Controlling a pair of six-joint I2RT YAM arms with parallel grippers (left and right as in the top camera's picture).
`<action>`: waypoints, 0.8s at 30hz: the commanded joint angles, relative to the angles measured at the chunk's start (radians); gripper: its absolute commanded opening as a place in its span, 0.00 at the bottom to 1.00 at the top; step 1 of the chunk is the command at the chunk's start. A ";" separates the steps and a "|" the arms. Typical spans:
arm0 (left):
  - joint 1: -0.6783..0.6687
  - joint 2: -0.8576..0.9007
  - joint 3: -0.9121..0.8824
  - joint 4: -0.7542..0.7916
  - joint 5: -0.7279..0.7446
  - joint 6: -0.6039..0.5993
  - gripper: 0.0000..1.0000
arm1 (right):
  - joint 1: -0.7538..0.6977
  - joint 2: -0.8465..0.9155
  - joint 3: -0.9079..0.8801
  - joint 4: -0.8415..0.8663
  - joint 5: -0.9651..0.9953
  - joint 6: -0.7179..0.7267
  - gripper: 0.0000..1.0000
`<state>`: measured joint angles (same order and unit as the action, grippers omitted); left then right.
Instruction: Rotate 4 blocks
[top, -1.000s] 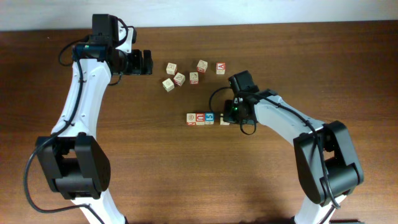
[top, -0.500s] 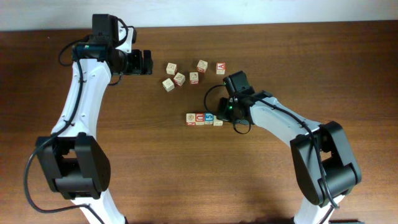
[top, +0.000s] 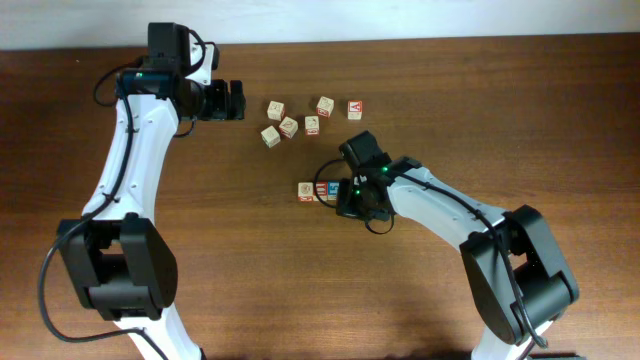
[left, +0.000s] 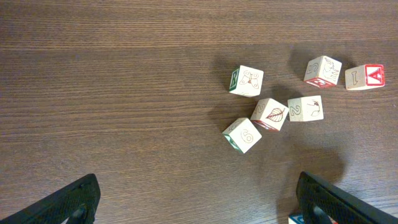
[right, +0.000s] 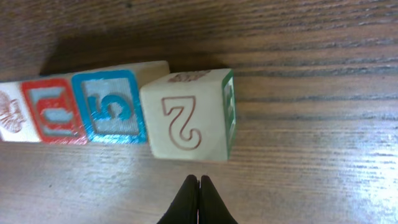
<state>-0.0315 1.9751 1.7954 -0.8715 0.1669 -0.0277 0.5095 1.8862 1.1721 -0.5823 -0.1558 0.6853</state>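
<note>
Right jaws pressed together, left jaws spread, pale wooden cubes (right: 109, 106) in a row, grained tabletop (right: 311, 162).

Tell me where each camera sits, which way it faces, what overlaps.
Overhead: above the table, facing straight down; left arm, right arm, loose cubes, cube row.
Left wrist: on the left arm, faces down at the loose cubes; left gripper open, fingers in bottom corners.
Right wrist: close above the 2 cube, facing down; right gripper shut at bottom edge.
Shared: overhead and left wrist both show the red-A cube.
</note>
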 joint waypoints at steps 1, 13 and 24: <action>0.002 0.005 0.003 0.002 0.000 -0.006 0.99 | 0.006 0.009 -0.009 0.028 0.060 0.012 0.04; 0.002 0.005 0.003 0.002 0.000 -0.006 0.99 | -0.076 -0.321 -0.008 -0.114 0.010 -0.121 0.05; 0.002 0.005 -0.024 -0.214 0.252 -0.041 0.00 | -0.348 -0.206 -0.009 0.013 -0.317 -0.391 0.08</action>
<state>-0.0315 1.9751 1.7966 -1.0527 0.3813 -0.0463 0.1822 1.6466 1.1629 -0.5869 -0.3985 0.2806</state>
